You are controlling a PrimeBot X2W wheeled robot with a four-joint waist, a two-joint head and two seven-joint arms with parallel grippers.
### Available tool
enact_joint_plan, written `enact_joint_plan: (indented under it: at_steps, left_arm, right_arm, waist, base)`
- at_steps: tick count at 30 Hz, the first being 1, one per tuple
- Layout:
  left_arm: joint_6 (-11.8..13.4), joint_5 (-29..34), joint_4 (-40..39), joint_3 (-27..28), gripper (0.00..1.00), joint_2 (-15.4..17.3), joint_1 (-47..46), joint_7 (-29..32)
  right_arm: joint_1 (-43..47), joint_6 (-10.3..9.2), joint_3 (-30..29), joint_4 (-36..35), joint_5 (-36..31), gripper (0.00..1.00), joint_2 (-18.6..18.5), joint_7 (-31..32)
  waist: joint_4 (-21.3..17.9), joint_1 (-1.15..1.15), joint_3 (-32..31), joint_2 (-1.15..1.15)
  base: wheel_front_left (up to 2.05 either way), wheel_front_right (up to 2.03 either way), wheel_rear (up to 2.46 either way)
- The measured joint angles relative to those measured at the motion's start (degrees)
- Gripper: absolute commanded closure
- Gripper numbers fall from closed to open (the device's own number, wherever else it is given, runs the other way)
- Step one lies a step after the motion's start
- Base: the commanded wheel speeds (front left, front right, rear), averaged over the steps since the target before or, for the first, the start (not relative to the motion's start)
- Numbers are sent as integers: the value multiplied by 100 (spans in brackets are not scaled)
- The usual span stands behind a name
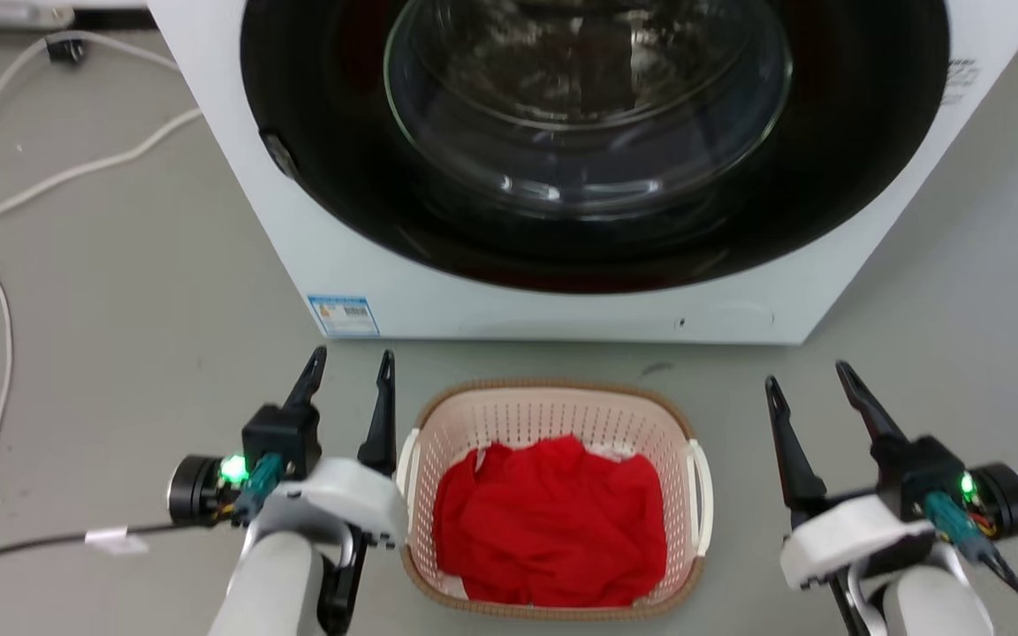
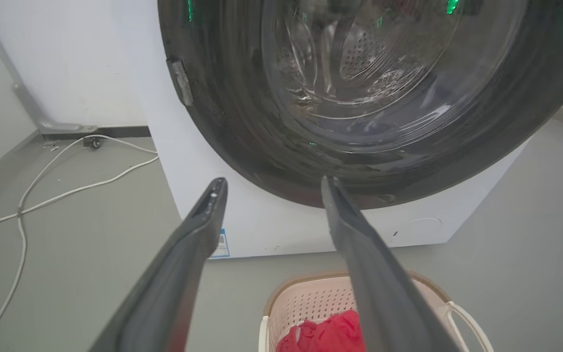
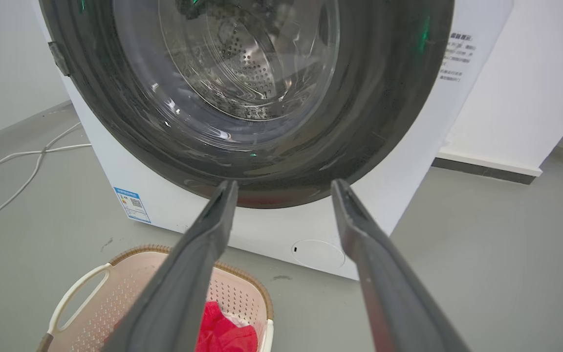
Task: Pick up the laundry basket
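Reach-in step: left gripper [image 1: 352,353] and right gripper [image 1: 807,374] flank the laundry basket [image 1: 553,386], with nothing gripped yet.
The washing machine [image 1: 297,221] stands ahead of both sets of fingertips. The basket, holding red cloth [image 1: 553,521], sits on the floor between the grippers, just beside the left and farther from the right. Both have their fingers spread and empty. Next, I judge, each must lower and close inward onto a white handle [image 1: 702,486].

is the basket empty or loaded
Loaded: crumpled red cloth covers the bottom of the laundry basket.
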Motion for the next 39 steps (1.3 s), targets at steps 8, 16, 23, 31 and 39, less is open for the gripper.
enact_joint_plan:
  at_steps: [8,16,23,31,39]
  left_arm:
    - [-153,181,1552,-102,0,24,-1099,0]
    - [-235,186,3121,-167,0,65,-2013,3]
    - [-334,151,3919,-296,0,62,-2741,1]
    - [-341,189,4691,-394,0,162,-3253,158]
    - [-431,147,4863,-528,0,170,-3484,156]
  right_arm:
    - [-959,0,155,1343,-232,0,-4,0]
    - [-1816,0,342,2438,-365,0,-4,0]
    - [-2442,0,453,3428,-398,0,-7,1]
    - [-3195,0,814,4288,-171,0,-5,1]
    - [-3645,0,1178,4821,222,0,-9,1]
  waist:
    - [-50,1,906,0]
    - [-132,2,1751,0]
    - [-181,1,2326,0]
    - [-211,1,3021,0]
    - [-242,1,3587,0]
  base:
    - [0,0,0]
    - [0,0,0]
    - [0,0,0]
    - [0,0,0]
    - [0,0,0]
